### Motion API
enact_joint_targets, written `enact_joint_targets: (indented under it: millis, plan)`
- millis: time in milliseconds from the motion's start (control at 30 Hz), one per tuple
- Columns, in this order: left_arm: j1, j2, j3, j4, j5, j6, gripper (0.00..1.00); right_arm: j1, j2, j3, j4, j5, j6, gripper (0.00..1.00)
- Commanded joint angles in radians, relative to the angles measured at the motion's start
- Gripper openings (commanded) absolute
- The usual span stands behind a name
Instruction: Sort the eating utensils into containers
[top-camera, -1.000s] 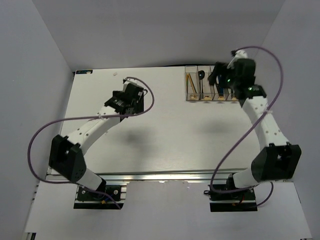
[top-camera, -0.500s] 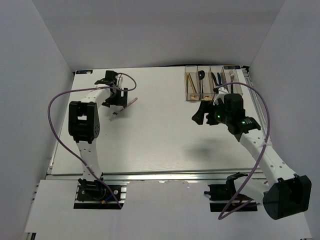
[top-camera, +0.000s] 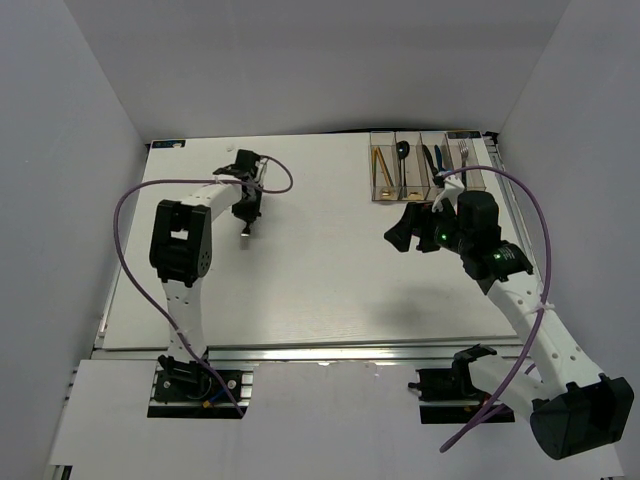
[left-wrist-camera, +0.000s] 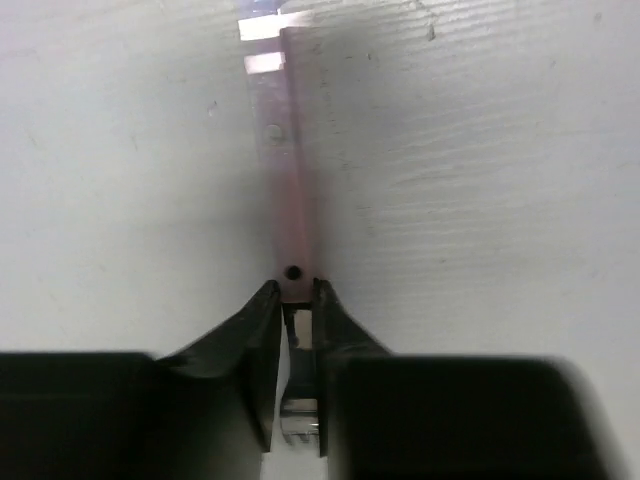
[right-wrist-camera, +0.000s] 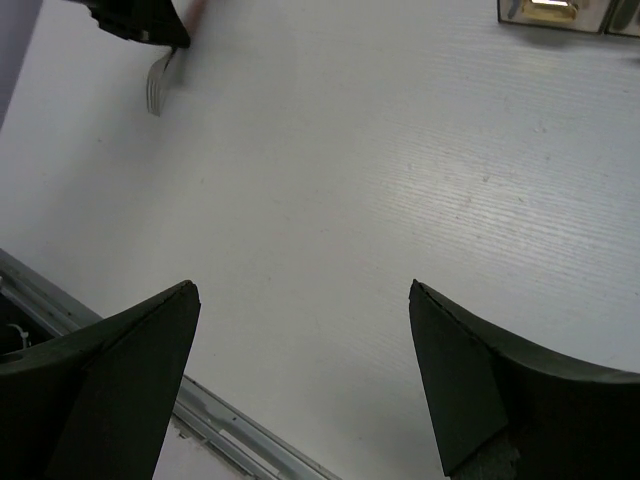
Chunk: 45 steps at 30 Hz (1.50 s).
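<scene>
My left gripper (top-camera: 247, 207) is at the table's far left, shut on a fork (top-camera: 244, 232). In the left wrist view the fork's pinkish handle (left-wrist-camera: 287, 190) runs away from the closed fingers (left-wrist-camera: 262, 330), and its silver tines show below between them. The containers (top-camera: 372, 190) stand in a row at the far right, holding orange chopsticks (top-camera: 380, 165), a black spoon (top-camera: 402, 150), knives (top-camera: 433, 158) and another fork (top-camera: 463, 152). My right gripper (top-camera: 404, 229) hangs open over bare table just in front of the containers, with nothing between its fingertips (right-wrist-camera: 180, 300). The right wrist view catches the held fork's tines (right-wrist-camera: 157, 85).
A purple cable loops off each arm. The table's metal front rail (right-wrist-camera: 230, 435) shows below the right fingers. Grey walls close in the table on three sides. One yellowish tag of the containers (right-wrist-camera: 545, 10) sits at the right wrist view's top edge.
The left gripper has shut on the fork, which lay slanted under its open jaws half a second ago. The right arm came off the containers a second ago and has since moved away from them.
</scene>
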Motion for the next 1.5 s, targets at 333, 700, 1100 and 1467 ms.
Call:
enact_joint_targets:
  millis: [333, 700, 1100, 1467]
  plan:
    - [-0.279, -0.317, -0.336, 0.253, 0.248, -0.323, 0.0, -0.01, -0.013, -0.184, 0.33, -0.127, 0.309, 0.89]
    - [-0.581, -0.642, -0.688, 0.833, 0.417, -0.611, 0.0, 0.022, -0.044, -0.402, 0.683, 0.017, 0.628, 0.87]
    - [-0.653, -0.564, -0.653, 0.954, 0.452, -0.665, 0.0, 0.114, 0.042, -0.381, 0.651, 0.123, 0.645, 0.78]
    - [-0.661, -0.553, -0.641, 0.956, 0.498, -0.649, 0.28, 0.161, 0.102, -0.301, 0.677, 0.138, 0.585, 0.0]
